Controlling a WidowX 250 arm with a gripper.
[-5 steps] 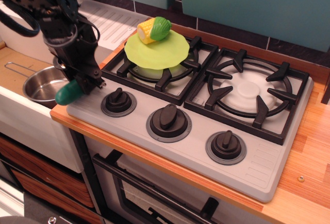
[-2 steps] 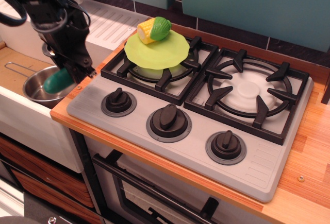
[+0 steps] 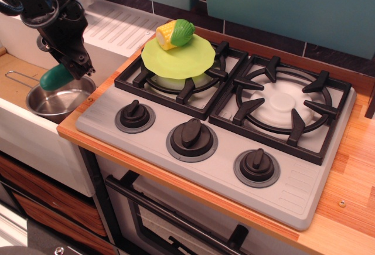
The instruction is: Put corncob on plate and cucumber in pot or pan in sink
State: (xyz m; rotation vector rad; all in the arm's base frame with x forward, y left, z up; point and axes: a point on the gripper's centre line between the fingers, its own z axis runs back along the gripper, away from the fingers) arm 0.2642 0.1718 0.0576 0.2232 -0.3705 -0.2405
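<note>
The corncob [image 3: 174, 33] lies on the lime-green plate [image 3: 179, 60], which rests on the left rear burner. My gripper [image 3: 67, 72] is shut on the dark green cucumber [image 3: 55, 78] and holds it tilted just above the shiny steel pan [image 3: 58, 101]. The pan sits in the sink [image 3: 17, 73] at the left, its wire handle pointing left. The fingertips are in plain view to the right of the cucumber.
The grey stovetop [image 3: 222, 132] with three black knobs and two black grates fills the middle. A ribbed white drainboard [image 3: 120, 29] lies behind the sink. A wooden counter edge [image 3: 351, 173] runs on the right.
My gripper has carried the cucumber left and up from the stove's front-left corner to above the pan in the sink. The corncob and plate have not moved.
</note>
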